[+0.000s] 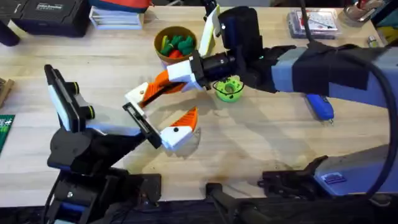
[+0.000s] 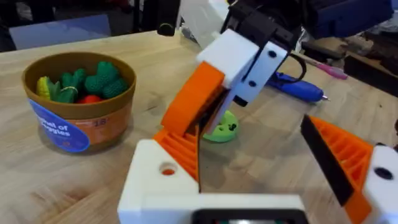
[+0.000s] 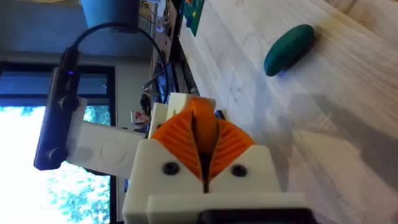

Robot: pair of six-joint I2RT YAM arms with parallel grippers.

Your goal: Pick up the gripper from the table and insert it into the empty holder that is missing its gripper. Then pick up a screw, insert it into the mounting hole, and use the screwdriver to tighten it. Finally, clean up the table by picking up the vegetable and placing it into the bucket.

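Note:
My left gripper stands open over the table's middle. One of its fingers is the white holder, with the orange wedge gripper seated against it. My right gripper reaches in from the right and is shut, its tips pinching the wedge's upper end. The blue screwdriver lies to the right. The dark green vegetable lies on the bare wood. The bucket holds several toy vegetables.
A bright-green disc with holes sits just under the right arm's wrist. A black case and clear boxes line the far edge. Open wood lies in front of the left gripper.

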